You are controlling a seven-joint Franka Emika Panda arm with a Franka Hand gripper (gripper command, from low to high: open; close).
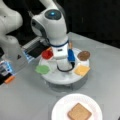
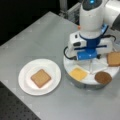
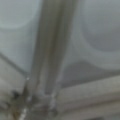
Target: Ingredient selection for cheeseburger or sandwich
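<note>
While one toast square (image 1: 79, 111) already lies on the white plate (image 1: 58, 110) nearest us, we judge selection barely begun. Beyond, our gripper (image 1: 64, 65) sits low over the round tray (image 1: 60, 78), between lettuce (image 1: 42, 69), tomato (image 1: 46, 54), cheese (image 1: 82, 70) and patty (image 1: 83, 55); it holds no food, but whether it holds anything else, we cannot tell.

arm (image 1: 53, 30) crowding tray (image 1: 62, 78), plate (image 1: 60, 106) unobstructed

Arm shell: we see a glossy white rounded plastic robot arm (image 1: 53, 27).
Top cap: dark disc, glowing blue light.
Wrist: blue band, blue side blocks.
Cable: we note a black loop.
</note>
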